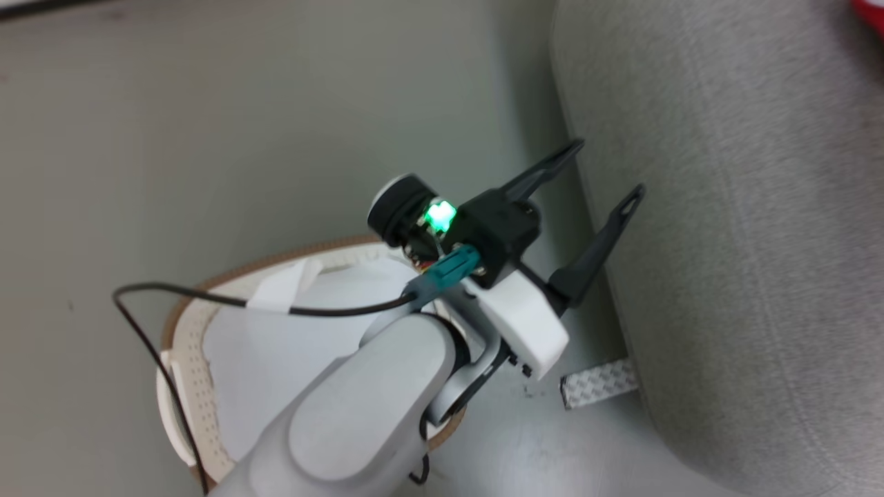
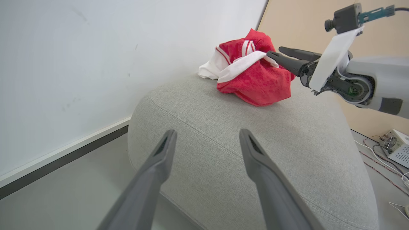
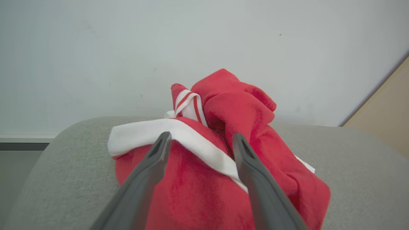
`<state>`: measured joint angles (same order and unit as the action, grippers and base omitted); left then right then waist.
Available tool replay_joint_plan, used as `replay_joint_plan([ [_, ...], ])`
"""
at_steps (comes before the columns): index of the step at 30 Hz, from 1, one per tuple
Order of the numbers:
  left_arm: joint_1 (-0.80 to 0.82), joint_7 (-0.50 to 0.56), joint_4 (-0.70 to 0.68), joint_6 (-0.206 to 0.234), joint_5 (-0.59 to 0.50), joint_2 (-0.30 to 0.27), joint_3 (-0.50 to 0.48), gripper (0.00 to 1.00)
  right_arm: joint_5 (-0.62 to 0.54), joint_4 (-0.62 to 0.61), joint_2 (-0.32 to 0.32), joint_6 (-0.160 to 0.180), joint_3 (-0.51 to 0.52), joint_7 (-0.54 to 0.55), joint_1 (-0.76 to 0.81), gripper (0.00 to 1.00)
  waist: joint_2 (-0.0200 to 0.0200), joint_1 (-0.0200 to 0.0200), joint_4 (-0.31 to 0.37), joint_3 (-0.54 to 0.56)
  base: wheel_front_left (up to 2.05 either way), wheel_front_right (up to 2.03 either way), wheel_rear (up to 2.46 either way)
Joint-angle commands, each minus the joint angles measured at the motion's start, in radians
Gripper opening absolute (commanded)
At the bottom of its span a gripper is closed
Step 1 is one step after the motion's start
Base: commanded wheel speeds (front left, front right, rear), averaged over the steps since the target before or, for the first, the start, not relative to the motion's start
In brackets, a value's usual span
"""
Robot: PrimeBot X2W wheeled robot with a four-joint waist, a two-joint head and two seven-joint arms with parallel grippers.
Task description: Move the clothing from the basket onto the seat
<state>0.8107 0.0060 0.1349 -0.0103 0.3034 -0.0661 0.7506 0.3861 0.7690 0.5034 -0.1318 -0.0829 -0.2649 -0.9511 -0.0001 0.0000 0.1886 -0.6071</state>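
Note:
The red clothing (image 2: 255,75) with white stripe bands lies bunched on the far end of the grey seat (image 2: 287,153); a sliver of it shows at the corner (image 1: 871,12). My right gripper (image 3: 202,134) is open, its fingers spread just over the clothing (image 3: 223,179), tips at its white trim; it also shows from the side (image 2: 275,51). My left gripper (image 1: 609,167) is open and empty beside the seat's (image 1: 746,241) rounded edge, and in its own view (image 2: 207,132) points at the cushion. The basket (image 1: 181,324) sits on the floor under my left forearm.
A plain pale cloth (image 1: 276,359) lies inside the basket. A black cable (image 1: 207,297) loops over it. A patterned strip (image 1: 598,382) sits on the floor at the seat's base. A white wall (image 2: 96,64) stands behind the seat; a box with wires (image 2: 396,145) lies beyond.

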Motion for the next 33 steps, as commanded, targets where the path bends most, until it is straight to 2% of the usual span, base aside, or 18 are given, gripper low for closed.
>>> replay_joint_plan([
  [1,-0.025,-0.009,0.008,0.001,0.014,-0.006,-0.004,1.00,-0.010,-0.025,-0.006,0.002,-0.001,0.001,0.041,1.00,0.0001,0.0000,0.012,0.065,0.00,0.00,0.00],
  [8,-0.143,-0.067,0.048,0.049,0.065,-0.037,-0.042,1.00,-0.058,-0.215,-0.026,0.002,-0.027,0.001,0.223,1.00,0.0001,0.0000,0.003,0.252,0.00,0.00,0.00],
  [17,-0.307,-0.129,0.076,0.133,0.111,-0.095,-0.114,1.00,-0.077,-0.362,-0.067,0.002,-0.030,0.001,0.440,1.00,0.0001,0.0000,-0.060,0.446,0.00,0.00,0.00],
  [26,-0.464,-0.189,0.107,0.195,0.153,-0.167,-0.186,1.00,-0.122,-0.448,-0.170,0.002,-0.029,0.001,0.634,1.00,0.0001,0.0000,-0.111,0.559,0.00,0.00,0.00],
  [33,-0.579,-0.234,0.125,0.230,0.193,-0.202,-0.243,1.00,-0.166,-0.468,-0.254,0.002,-0.022,0.001,0.732,1.00,0.0001,0.0000,-0.128,0.602,0.00,0.00,0.00],
])
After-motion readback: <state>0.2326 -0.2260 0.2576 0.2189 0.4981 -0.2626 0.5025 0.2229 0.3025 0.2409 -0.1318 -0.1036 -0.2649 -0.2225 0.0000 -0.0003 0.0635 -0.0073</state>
